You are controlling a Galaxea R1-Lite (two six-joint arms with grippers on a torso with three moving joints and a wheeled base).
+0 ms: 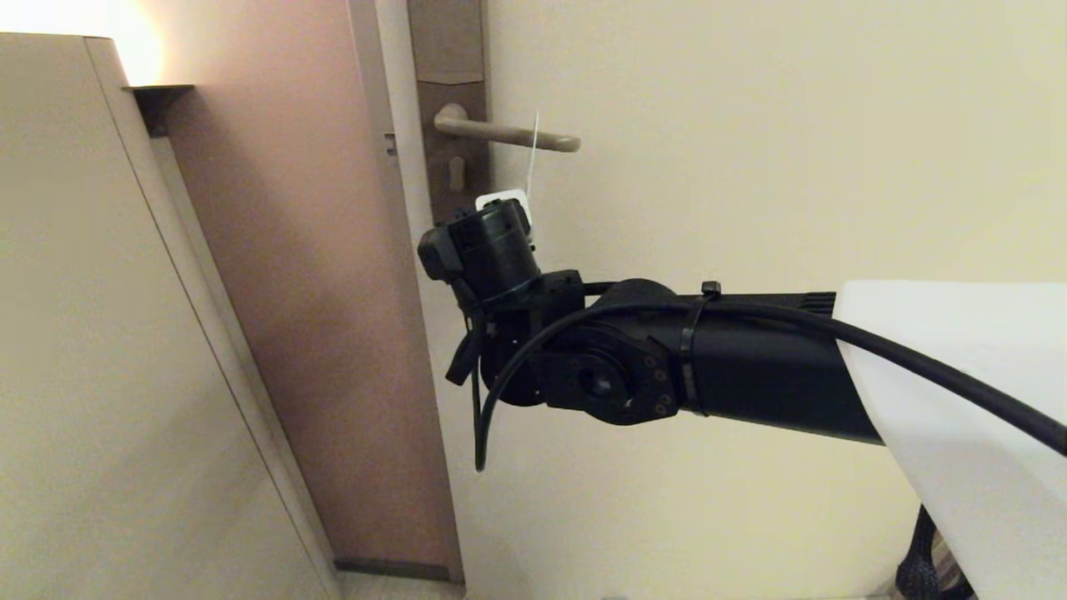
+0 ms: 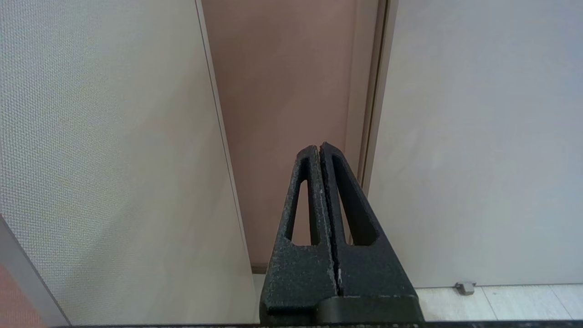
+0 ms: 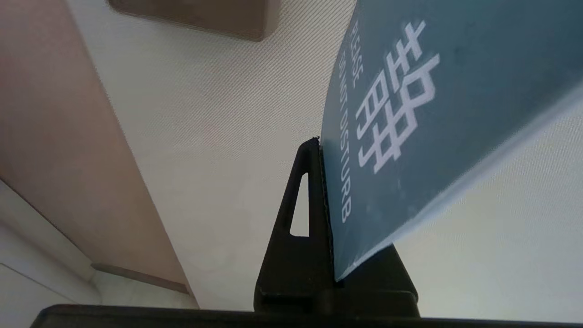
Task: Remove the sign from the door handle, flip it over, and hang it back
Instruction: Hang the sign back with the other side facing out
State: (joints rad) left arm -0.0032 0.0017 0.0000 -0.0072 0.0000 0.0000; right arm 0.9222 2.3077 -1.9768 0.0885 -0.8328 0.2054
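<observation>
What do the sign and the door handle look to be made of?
Sign: thin card or plastic, blue-grey with white print; it bows while the right gripper pinches it. Door handle: probably metal, matte beige, with a soft even sheen.

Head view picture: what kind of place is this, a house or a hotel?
Probably a hotel corridor or room doorway. A blue sign reading "Please do not disturb" hangs by the door handle, which sits on a tall backplate with a keyhole.
</observation>
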